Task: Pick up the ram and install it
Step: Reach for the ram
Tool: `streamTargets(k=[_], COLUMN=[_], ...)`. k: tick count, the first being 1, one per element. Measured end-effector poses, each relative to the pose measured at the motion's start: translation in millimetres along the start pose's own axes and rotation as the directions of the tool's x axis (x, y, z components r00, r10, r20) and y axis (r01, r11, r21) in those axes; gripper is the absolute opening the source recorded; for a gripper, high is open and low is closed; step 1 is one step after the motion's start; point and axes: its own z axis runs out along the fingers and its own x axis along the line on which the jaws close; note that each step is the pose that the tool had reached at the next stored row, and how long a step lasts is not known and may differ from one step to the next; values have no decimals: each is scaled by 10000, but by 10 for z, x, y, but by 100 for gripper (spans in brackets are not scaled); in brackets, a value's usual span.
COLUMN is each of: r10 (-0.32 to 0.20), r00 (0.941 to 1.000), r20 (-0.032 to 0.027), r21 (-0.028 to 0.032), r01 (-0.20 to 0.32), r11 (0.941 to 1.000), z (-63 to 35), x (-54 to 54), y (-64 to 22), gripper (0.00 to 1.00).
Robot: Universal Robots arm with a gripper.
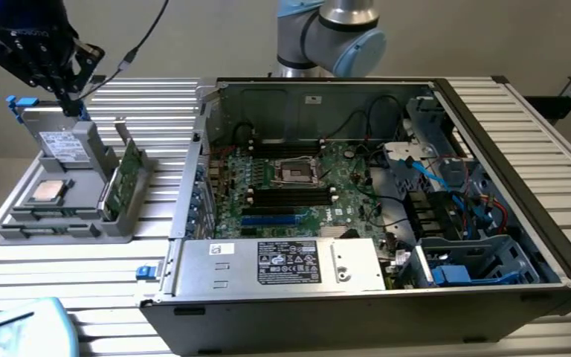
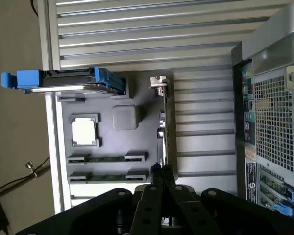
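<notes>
Shut black fingers (image 2: pixel 156 174), nothing gripped, are seen above one end of the ram (image 2: pixel 165 132), a thin green stick stood edgewise in a grey tray (image 2: pixel 137 142).

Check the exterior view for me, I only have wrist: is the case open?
Observer: Yes. The case lies on its side with the panel off, motherboard facing up.
Operator: Is the gripper near that opening?
Observer: No. It hangs clear of the case, to the exterior view's left, by the top of the drive standing in the tray.
</notes>
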Motion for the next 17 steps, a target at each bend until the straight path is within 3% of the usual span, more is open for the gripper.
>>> streamTargets(k=[6, 17], r10=[-37, -198], r00=[10000, 9998], r20=[-32, -37], r21=[7, 18], r01=[37, 198], r11=[10000, 9998], z=[22, 44], x=[251, 431], y=[-19, -167], gripper=[11, 11])
